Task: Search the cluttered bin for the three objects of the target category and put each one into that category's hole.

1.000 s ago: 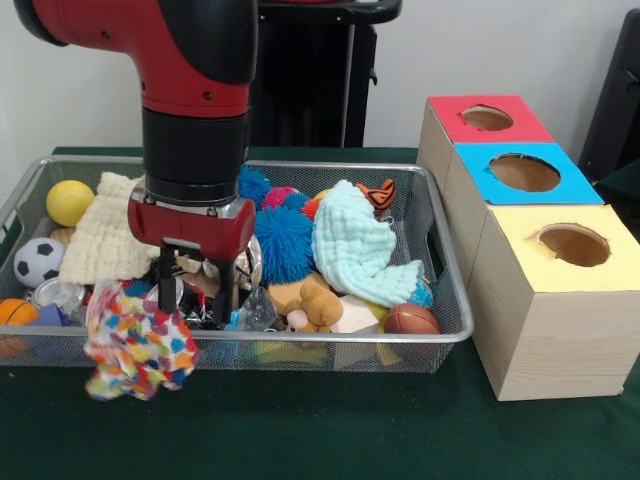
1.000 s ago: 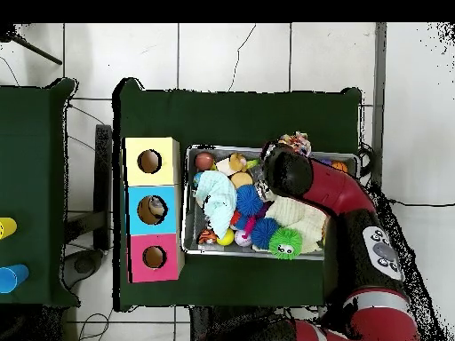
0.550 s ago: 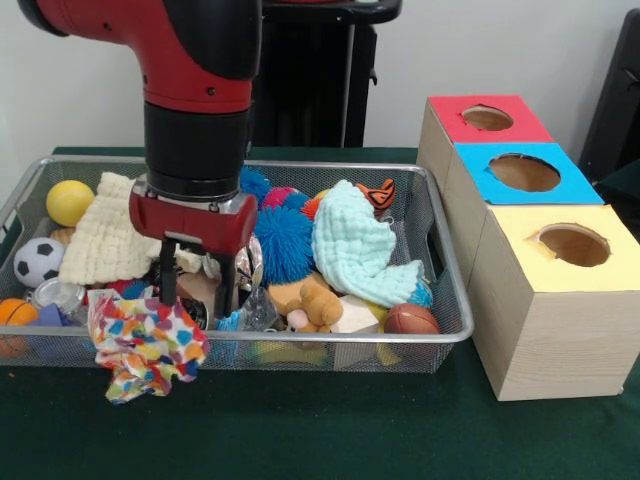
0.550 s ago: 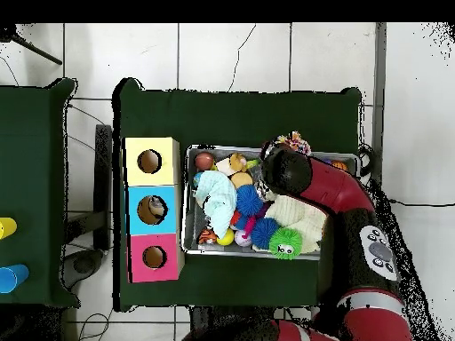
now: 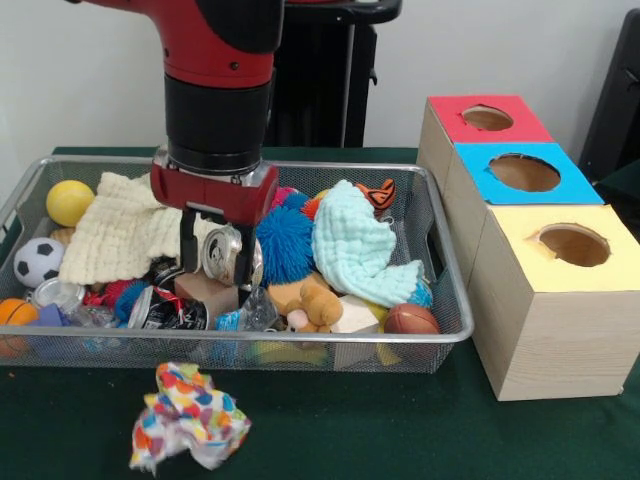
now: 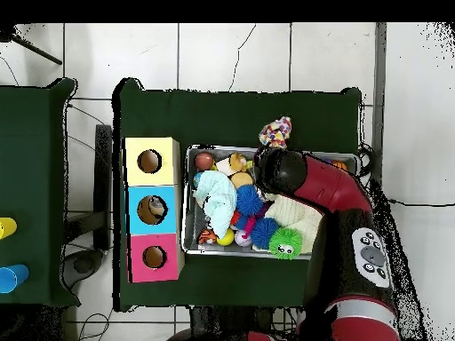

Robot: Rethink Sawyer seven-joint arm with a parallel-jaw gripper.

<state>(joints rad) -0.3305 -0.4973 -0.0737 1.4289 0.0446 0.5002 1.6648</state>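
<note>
My gripper [image 5: 215,250] hangs open over the left-middle of the wire bin [image 5: 300,338], and nothing is held in it. A crushed silver can [image 5: 226,256] lies in the clutter right behind the fingers. The multicoloured patchwork cloth [image 5: 188,430] lies crumpled on the green table in front of the bin; in the overhead view this cloth [image 6: 275,130] sits just outside the bin's rim. A pale blue cloth [image 5: 360,250] and a cream cloth [image 5: 120,232] lie among the toys. From above, the arm [image 6: 298,176] hides the gripper.
Three boxes with holes stand right of the bin: red [image 5: 487,118], blue [image 5: 525,172], yellow [image 5: 573,245]. The bin holds a yellow ball [image 5: 69,202], a soccer ball [image 5: 38,261], a blue spiky ball [image 5: 285,243], a small football [image 5: 411,319] and a plush toy [image 5: 308,300].
The multicoloured cloth left the gripper, dropped over the bin's front rim and landed on the table. The gripper moved up and right, back over the bin.
</note>
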